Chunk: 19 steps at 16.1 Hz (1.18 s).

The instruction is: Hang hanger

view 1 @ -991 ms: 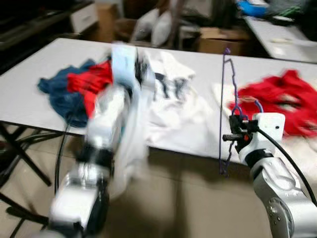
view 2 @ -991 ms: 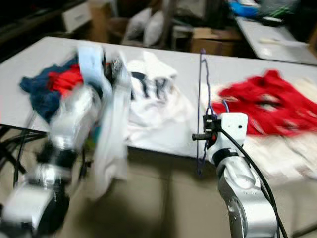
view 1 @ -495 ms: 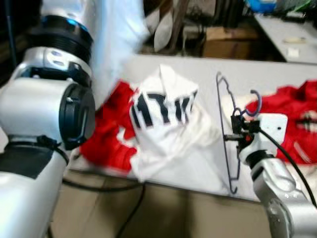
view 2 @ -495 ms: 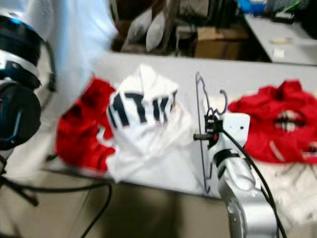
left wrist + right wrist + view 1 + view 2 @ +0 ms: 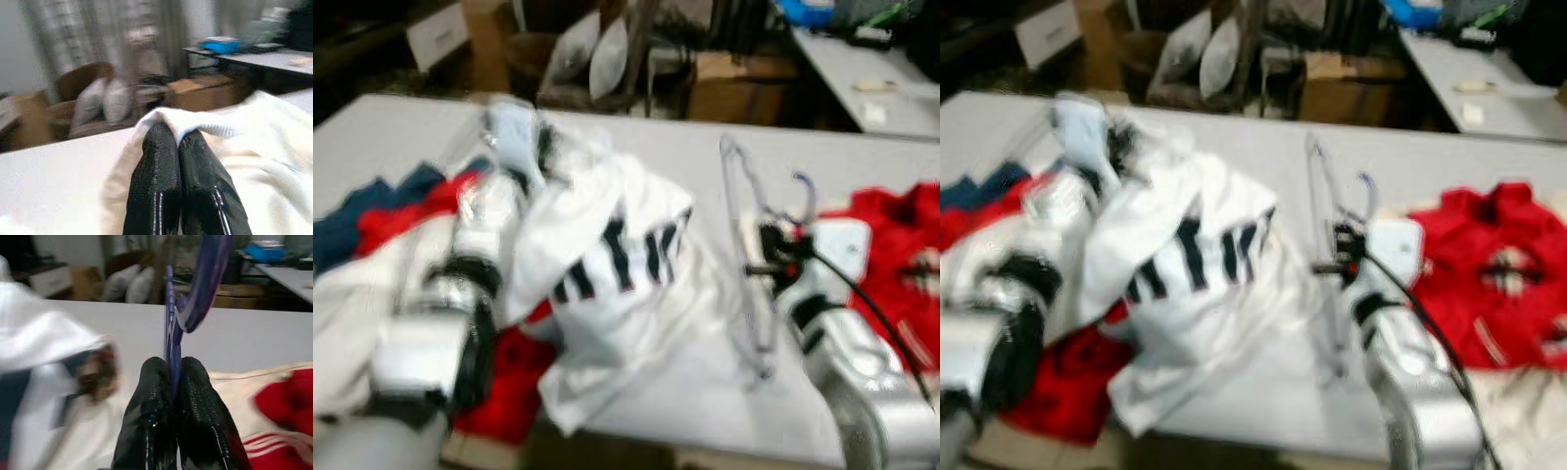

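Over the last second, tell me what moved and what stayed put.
The left gripper, shut on the white shirt, has swung it from hanging beside the table, up high, then down over the table; the shirt now drapes toward the hanger. The camera shifted too. Unchanged: the right gripper stays shut on the purple hanger, held upright, and the red clothes lie at the right.
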Motion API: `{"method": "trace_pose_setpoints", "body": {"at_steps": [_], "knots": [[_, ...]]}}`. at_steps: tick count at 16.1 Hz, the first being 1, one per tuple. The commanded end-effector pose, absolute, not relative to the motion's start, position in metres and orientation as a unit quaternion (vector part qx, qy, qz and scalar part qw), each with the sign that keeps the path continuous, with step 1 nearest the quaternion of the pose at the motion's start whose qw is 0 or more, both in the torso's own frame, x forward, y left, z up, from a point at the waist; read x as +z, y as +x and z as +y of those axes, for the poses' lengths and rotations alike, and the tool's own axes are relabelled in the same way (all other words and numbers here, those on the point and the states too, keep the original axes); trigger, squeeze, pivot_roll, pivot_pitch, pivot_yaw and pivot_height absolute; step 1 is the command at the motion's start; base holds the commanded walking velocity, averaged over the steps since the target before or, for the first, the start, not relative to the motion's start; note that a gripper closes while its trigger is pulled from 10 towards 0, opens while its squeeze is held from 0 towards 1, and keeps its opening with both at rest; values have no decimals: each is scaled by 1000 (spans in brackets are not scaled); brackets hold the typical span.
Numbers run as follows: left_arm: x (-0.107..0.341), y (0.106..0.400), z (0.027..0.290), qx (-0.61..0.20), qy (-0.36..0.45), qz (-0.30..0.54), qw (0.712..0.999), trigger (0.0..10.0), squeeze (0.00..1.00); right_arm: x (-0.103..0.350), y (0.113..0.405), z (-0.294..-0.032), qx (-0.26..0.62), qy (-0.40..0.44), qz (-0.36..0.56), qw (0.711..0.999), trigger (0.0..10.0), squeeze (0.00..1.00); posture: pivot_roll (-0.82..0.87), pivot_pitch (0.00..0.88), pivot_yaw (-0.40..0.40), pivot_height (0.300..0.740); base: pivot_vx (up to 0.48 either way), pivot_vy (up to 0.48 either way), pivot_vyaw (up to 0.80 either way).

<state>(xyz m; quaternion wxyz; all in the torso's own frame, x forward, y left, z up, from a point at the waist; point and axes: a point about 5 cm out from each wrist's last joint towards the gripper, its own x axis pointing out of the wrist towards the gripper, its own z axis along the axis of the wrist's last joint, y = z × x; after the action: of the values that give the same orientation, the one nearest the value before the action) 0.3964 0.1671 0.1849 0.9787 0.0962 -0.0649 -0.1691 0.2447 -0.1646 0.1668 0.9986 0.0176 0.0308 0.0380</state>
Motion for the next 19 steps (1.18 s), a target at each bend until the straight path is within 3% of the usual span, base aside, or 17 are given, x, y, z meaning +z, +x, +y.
{"method": "trace_pose_setpoints", "body": {"at_steps": [1, 2, 3, 4, 6, 8, 9, 10, 14, 17, 19], "knots": [[194, 395, 177, -184, 129, -80, 971, 10000, 0, 172, 246, -159, 49, 21, 22, 998, 10000, 0, 12, 0, 0, 740, 0, 0, 0], [182, 386, 185, -219, 158, -50, 961, 10000, 0, 171, 247, -158, 53, 22, 23, 998, 10000, 0, 15, 0, -4, 740, 0, 0, 0], [179, 382, 196, -218, 169, -20, 961, 10000, 847, 171, 247, -157, 55, 22, 24, 998, 10000, 0, 21, 0, -7, 740, 0, 0, 0], [184, 379, 204, -214, 167, -15, 962, 10000, 1000, 170, 248, -156, 57, 23, 25, 998, 10000, 0, 24, 0, -8, 740, 0, 0, 0], [209, 376, 218, -210, 154, -46, 964, 10000, 1000, 170, 249, -156, 58, 23, 25, 998, 10000, 0, 27, 0, -8, 740, 0, 0, 0], [257, 364, 238, -202, 73, -132, 968, 10000, 1000, 170, 249, -157, 58, 25, 25, 998, 10000, 0, 36, 0, -14, 740, 0, 0, 0], [268, 361, 244, -195, 43, -157, 967, 10000, 341, 171, 250, -157, 58, 27, 24, 998, 10000, 0, 39, 0, -17, 740, 0, 0, 0], [271, 360, 247, -183, 33, -164, 969, 10000, 0, 171, 250, -157, 59, 27, 23, 998, 10000, 0, 39, 0, -17, 740, 0, 0, 0], [266, 339, 211, -217, 32, -151, 964, 10000, 0, 176, 251, -156, 62, 27, 11, 998, 10000, 0, 42, 0, -20, 740, 0, 0, 0], [217, 316, 167, -196, -25, -113, 974, 10000, 0, 178, 249, -157, 55, 28, 17, 998, 10000, 0, 29, 0, -20, 740, 0, 0, -498], [202, 311, 158, -174, -26, -97, 980, 10000, 0, 179, 247, -156, 55, 23, 17, 998, 10000, 0, 27, 0, -23, 740, 0, 0, -800]]}}
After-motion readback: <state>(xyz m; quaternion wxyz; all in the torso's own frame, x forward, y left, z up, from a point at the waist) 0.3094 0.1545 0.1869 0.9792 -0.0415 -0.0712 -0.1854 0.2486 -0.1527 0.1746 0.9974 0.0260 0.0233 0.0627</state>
